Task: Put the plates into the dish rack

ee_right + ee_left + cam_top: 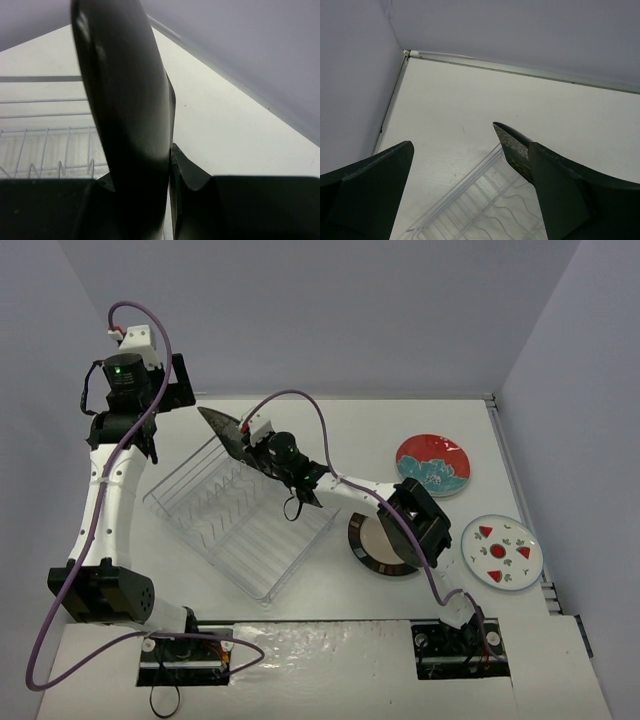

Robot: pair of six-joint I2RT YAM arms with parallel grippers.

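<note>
While clamped, black plate overhangs rack

This is a robotics lab test cell: a plain white tabletop is boxed in on three sides by smooth pale grey wall panels, with a thin metal rail running along its far edge. Two white-and-black jointed robot arms, the left arm and the right arm, are bolted to mounting plates at the table's near edge and trail loose purple cables, and a green status light glows on the left one. Kitchen things sit straight on this bench, among them a rectangular silver-white wire dish rack and a round red-and-teal floral plate.
</note>
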